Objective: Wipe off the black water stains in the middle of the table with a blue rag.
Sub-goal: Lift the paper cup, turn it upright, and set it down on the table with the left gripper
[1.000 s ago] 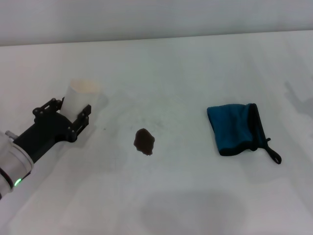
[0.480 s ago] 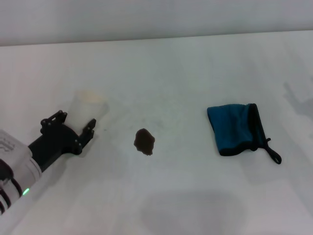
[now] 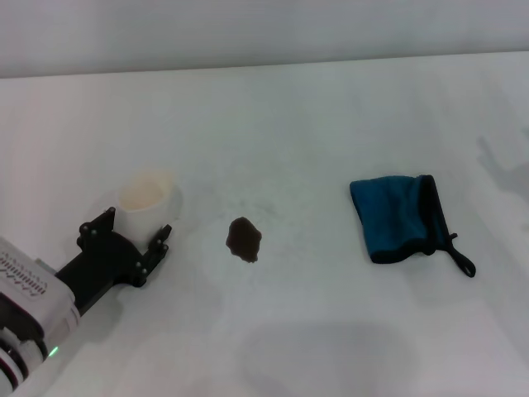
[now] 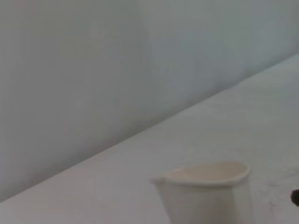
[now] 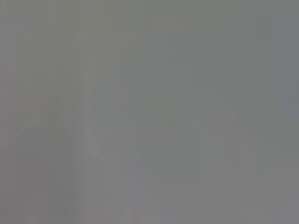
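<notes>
- My left hand (image 3: 128,248) sits low over the worktop (image 3: 314,107), its two black fingers spread apart either side of the base of a white paper cup (image 3: 147,198). I can't tell whether they touch the cup.
- The cup stands upright on the worktop, mouth up, on the far side of the stain from the rag; I judge it is set there so the stain is left clear for wiping.
- The dark stain (image 3: 244,238) lies just beside the cup, toward the rag, bare and not yet wiped.
- The blue rag (image 3: 397,217) lies flat and folded, well apart from the stain on the side away from the cup, with its black loop cord trailing off its near corner. Nothing holds it.
- My left forearm reaches in from the near edge at a slant, wrist angled toward the cup.
- My right hand is out of sight, and its wrist view shows only plain grey.
</notes>
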`<state>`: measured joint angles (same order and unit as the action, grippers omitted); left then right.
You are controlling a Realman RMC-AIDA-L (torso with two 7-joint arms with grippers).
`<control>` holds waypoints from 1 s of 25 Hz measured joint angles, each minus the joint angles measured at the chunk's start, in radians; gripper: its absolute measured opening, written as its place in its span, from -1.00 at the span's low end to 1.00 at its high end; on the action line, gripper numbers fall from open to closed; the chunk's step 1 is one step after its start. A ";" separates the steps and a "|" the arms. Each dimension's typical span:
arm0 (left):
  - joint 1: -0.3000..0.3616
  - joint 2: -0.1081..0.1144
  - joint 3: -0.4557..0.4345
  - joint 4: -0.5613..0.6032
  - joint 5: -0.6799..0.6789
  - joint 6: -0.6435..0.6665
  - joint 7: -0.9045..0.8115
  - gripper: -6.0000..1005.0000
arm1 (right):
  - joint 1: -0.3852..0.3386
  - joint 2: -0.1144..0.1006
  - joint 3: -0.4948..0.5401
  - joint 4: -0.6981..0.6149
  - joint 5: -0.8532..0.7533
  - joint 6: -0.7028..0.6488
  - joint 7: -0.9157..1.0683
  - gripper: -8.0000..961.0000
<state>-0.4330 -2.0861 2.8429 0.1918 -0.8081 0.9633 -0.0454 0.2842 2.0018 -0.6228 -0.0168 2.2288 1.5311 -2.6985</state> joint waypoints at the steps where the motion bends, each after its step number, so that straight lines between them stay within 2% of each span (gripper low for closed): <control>1: 0.004 0.000 0.000 0.002 0.000 0.000 0.012 0.08 | 0.000 0.000 0.000 0.000 0.000 0.000 0.000 0.81; 13: 0.052 0.000 -0.050 0.051 -0.004 0.020 0.154 0.08 | -0.003 0.000 0.000 0.000 0.002 -0.002 0.000 0.81; 19: 0.053 0.000 -0.051 0.052 -0.005 0.028 0.183 0.45 | -0.007 0.000 0.000 0.000 0.005 -0.002 0.000 0.81; 21: 0.053 0.000 -0.052 0.052 -0.005 0.029 0.188 0.65 | -0.008 0.000 0.000 0.000 0.007 -0.002 0.000 0.81; 25: 0.059 0.000 -0.051 0.058 -0.006 0.030 0.208 0.66 | -0.008 0.000 0.000 0.000 0.007 -0.002 0.000 0.81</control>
<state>-0.3738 -2.0863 2.7923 0.2494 -0.8142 0.9933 0.1631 0.2760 2.0018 -0.6228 -0.0168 2.2362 1.5289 -2.6982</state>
